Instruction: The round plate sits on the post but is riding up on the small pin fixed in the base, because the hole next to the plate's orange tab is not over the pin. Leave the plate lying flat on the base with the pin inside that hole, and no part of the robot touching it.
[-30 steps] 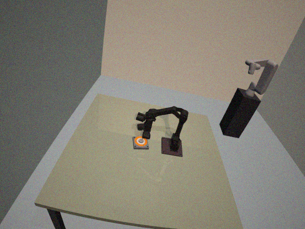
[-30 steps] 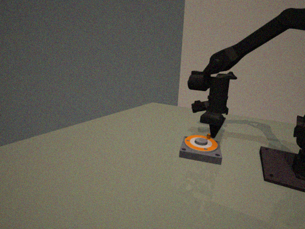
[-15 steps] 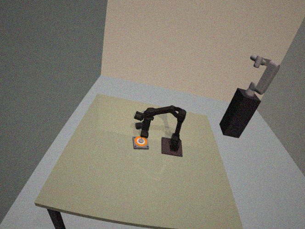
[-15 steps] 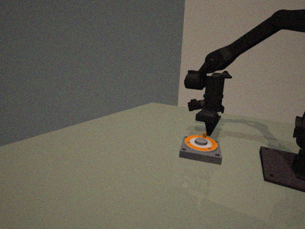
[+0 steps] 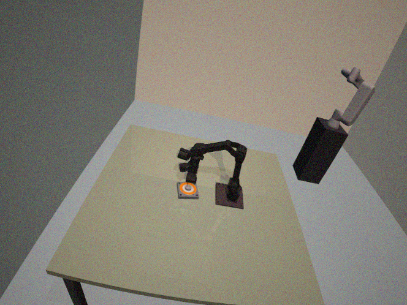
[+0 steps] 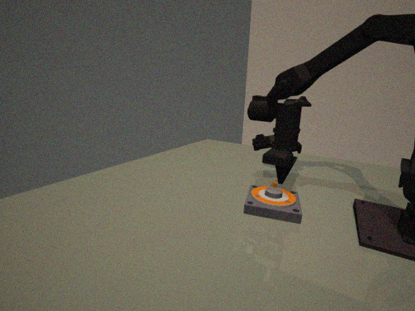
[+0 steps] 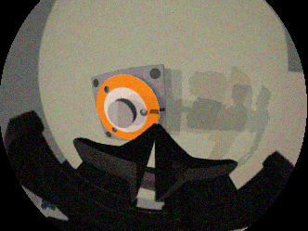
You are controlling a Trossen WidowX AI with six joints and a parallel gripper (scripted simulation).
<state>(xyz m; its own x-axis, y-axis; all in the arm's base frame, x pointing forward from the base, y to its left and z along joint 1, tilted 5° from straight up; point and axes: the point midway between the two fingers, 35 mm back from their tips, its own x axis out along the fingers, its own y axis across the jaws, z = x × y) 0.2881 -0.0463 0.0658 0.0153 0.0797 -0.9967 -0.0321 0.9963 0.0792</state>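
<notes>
My pincer (image 6: pixel 282 181) points straight down with its two fingers pressed together into a single dark point, nothing between them. The tip hangs just beside the small orange tab (image 6: pixel 274 184) that stands up at the far edge of the round plate (image 6: pixel 288 197) — whether the two touch, I cannot tell. From my wrist camera, my fingers meet at the lower right rim of the plate (image 7: pixel 110 106), close to the tab (image 7: pixel 154 110) and a little hole next to it. The plate is an orange ring with a white inner band, threaded over a short grey post (image 6: pixel 273 193) at its centre. It sits on a square grey base (image 6: pixel 272 211) with a dark screw hole in each corner. I cannot make out the pin, nor whether the plate lies flat. The base rests on a pale green table (image 6: pixel 138 220). To its right sits the dark mounting slab (image 6: pixel 375 228) from which my arm (image 6: pixel 332 53) rises, arches over and comes down — a black elbow above the scene. Well off the table, in the top view, stands a black box (image 5: pixel 319 150) with a pale jointed fixture (image 5: pixel 355 97) on it.
</notes>
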